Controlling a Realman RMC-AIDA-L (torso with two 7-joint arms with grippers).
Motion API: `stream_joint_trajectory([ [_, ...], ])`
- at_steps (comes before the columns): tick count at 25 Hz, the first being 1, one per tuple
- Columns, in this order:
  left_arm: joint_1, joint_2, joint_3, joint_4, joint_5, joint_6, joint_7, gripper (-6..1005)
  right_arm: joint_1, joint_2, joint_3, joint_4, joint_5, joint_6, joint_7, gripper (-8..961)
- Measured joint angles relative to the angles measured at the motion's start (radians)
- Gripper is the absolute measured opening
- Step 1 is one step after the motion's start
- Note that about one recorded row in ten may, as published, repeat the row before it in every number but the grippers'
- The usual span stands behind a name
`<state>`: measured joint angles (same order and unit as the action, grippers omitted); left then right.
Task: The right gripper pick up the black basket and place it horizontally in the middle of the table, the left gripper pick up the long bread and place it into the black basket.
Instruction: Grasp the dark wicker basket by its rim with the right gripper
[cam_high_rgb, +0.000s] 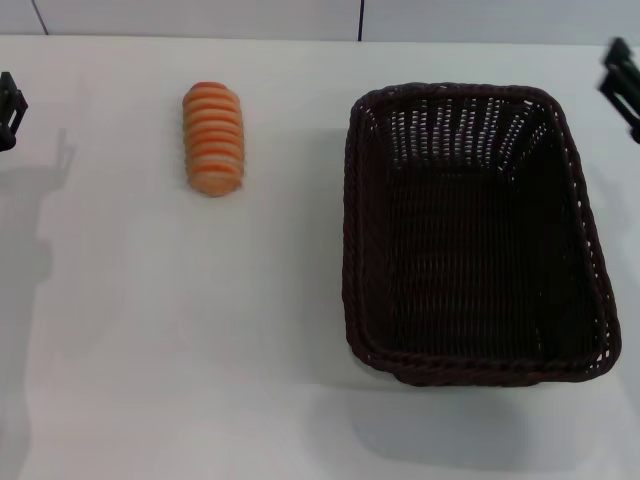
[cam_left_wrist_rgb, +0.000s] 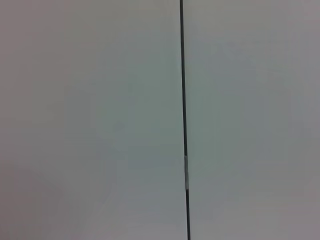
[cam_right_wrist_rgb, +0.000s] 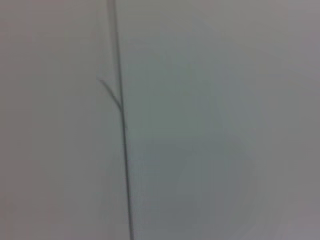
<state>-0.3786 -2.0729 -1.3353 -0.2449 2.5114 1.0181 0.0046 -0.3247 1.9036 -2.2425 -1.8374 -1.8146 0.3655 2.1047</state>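
The black basket (cam_high_rgb: 475, 235) stands on the right half of the white table (cam_high_rgb: 150, 330), its long side running front to back, and holds nothing. The long bread (cam_high_rgb: 213, 137) lies left of it at the back, orange-brown ridged side up. My left gripper (cam_high_rgb: 8, 110) shows only as a black part at the left edge of the head view, well left of the bread. My right gripper (cam_high_rgb: 622, 85) shows as a black part at the right edge, just beyond the basket's far right corner. Neither wrist view shows any task object.
The table's far edge meets a pale wall with dark vertical seams (cam_high_rgb: 360, 20). Both wrist views show only pale wall with a dark seam, in the left wrist view (cam_left_wrist_rgb: 183, 120) and in the right wrist view (cam_right_wrist_rgb: 122, 130).
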Motion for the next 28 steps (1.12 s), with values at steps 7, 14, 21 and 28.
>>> stream_joint_trajectory([
  [7,-0.002,-0.001,-0.001,0.001,0.000,-0.003,0.000,847,-0.179,0.169,0.277,-0.186,0.127,-0.503,-0.166,816],
  [14,-0.005,-0.001,-0.001,-0.002,0.000,-0.008,-0.001,846,-0.155,0.171,0.459,-0.167,0.247,-0.753,-0.128,815],
  [21,-0.015,-0.001,-0.008,-0.002,0.000,-0.015,-0.002,846,-0.072,0.169,0.730,-0.146,0.368,-1.125,0.079,814],
  [28,-0.029,-0.001,-0.013,-0.001,0.000,-0.027,-0.002,847,0.023,0.173,1.005,-0.010,0.365,-1.413,0.272,813],
])
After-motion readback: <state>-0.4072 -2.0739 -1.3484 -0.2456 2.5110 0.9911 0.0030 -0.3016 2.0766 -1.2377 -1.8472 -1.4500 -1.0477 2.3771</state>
